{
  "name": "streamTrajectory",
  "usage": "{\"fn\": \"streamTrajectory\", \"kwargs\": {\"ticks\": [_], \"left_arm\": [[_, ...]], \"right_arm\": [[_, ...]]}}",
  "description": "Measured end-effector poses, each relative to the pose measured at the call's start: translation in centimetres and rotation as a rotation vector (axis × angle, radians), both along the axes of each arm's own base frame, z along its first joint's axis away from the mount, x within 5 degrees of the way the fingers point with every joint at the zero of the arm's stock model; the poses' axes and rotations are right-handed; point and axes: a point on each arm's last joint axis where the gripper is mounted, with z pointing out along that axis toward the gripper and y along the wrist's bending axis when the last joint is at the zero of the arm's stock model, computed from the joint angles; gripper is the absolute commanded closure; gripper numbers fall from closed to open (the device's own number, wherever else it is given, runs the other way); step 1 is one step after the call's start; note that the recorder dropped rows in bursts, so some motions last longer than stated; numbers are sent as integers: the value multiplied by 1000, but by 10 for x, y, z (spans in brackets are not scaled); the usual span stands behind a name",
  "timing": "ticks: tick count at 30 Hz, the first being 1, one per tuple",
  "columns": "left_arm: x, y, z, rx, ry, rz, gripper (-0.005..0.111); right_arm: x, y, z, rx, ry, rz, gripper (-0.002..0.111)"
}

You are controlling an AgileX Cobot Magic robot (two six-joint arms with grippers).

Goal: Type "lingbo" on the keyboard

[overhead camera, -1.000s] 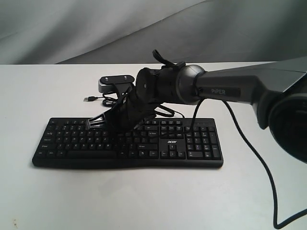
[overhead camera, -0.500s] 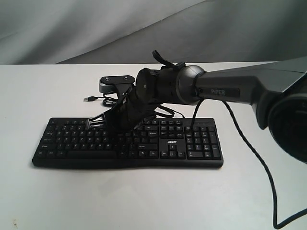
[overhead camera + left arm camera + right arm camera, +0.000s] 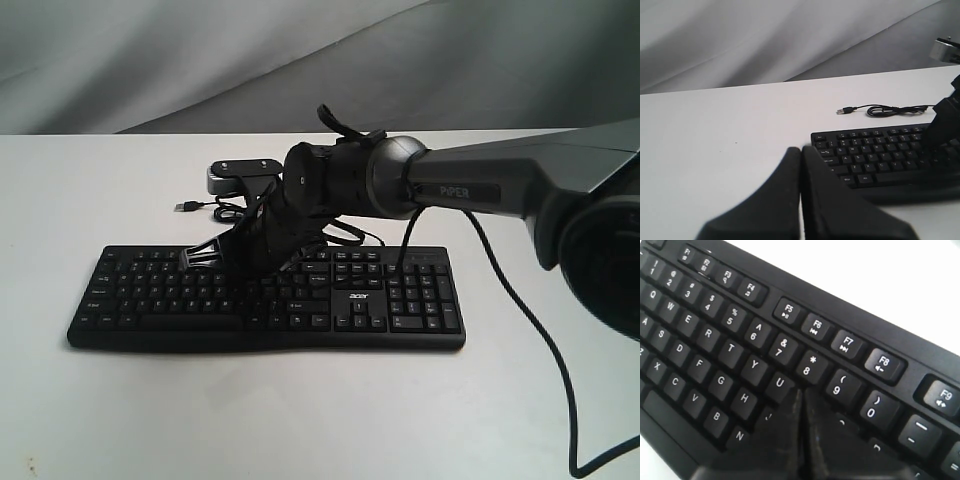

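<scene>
- My exterior camera faces the keyboard front-on, slightly above.
- Left wrist camera views it low, from farther off.
- Right wrist camera sits close over its keys.

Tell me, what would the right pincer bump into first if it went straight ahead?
The keyboard. The shut right pincer points at the spot beside the U key, near 8 and 9, probably the I key, though its tip hides it.

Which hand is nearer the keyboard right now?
Right. The right hand is shut, tips low over the keyboard between the U and 9 keys. The left hand, also shut, is off its Q-side end, over the table.
</scene>
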Motion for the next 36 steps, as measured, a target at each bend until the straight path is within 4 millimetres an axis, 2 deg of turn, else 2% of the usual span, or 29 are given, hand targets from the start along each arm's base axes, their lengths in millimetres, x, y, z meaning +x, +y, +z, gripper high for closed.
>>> {"fn": "streamTrajectory", "kwargs": {"ticks": [19,22,27,36], "left_arm": [[0,0,0,0,0,0,106],[0,0,0,0,0,0,106],[0,0,0,0,0,0,106],[0,0,0,0,0,0,106]], "right_arm": [[1,1,-2,0,5,-4,108],[1,1,2,5,0,-3,108],[0,1,21,23,-31,12,108],[-20,19,24,-5,-50,108,108]]}}
